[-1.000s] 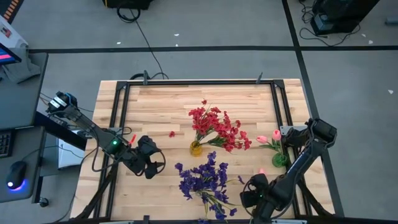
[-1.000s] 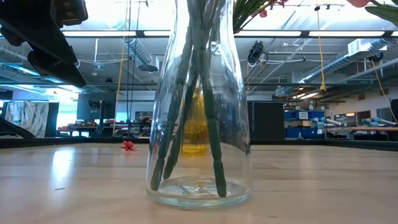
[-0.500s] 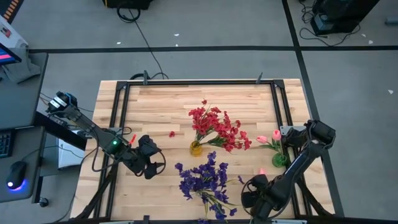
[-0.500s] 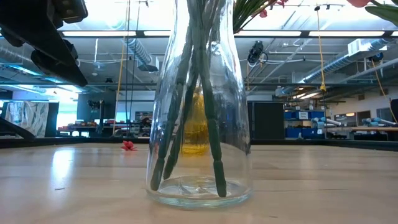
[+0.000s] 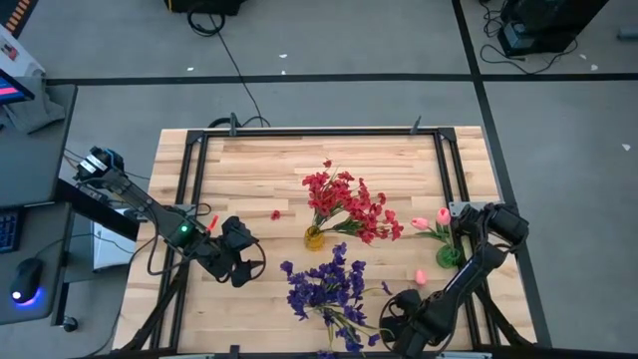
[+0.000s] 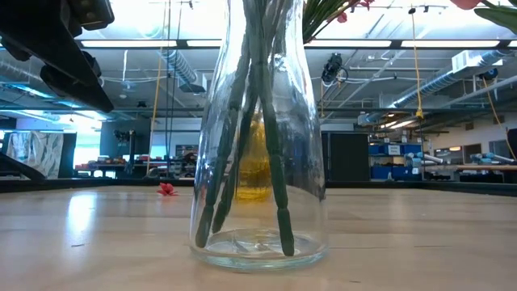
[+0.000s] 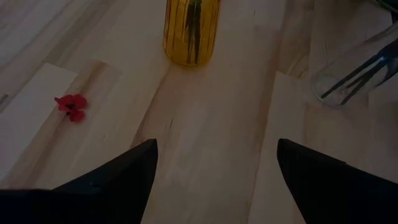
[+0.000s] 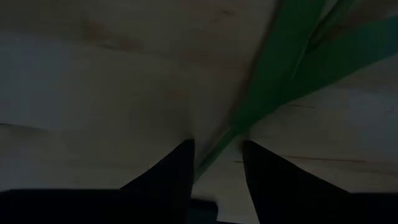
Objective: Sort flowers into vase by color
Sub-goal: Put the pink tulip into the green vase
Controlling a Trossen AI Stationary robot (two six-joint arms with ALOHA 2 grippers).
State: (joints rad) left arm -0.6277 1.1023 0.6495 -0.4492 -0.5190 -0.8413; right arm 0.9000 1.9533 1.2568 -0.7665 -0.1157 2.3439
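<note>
A pink-budded flower lies flat on the table at the near right, its bud (image 5: pixel 421 276) showing beside my right arm. My right gripper (image 5: pixel 401 317) points down over it, low to the wood. In the right wrist view my right gripper (image 8: pixel 217 167) stands open, one finger on each side of the green stem (image 8: pixel 219 149); whether they touch it I cannot tell. Red flowers (image 5: pixel 347 204) stand in a yellow vase (image 5: pixel 314 237). Purple flowers (image 5: pixel 327 287) fill a clear vase (image 6: pixel 258 137). Another pink flower (image 5: pixel 419 221) stands in a green vase (image 5: pixel 449 255). My left gripper (image 5: pixel 239 255) waits open at the left.
A loose red petal (image 5: pixel 276 213) lies on the wood left of the yellow vase. Green leaves (image 8: pixel 292 62) of the lying flower spread just beyond my right fingers. A black frame (image 5: pixel 319 133) rims the table. Bare wood lies between my left gripper and the vases.
My right gripper has sunk toward the table and shifted a little toward the near edge, coming down over the lying pink flower's stem; its finger gap looks the same. More of the pink bud now shows beside the arm. The flower has stayed where it was.
</note>
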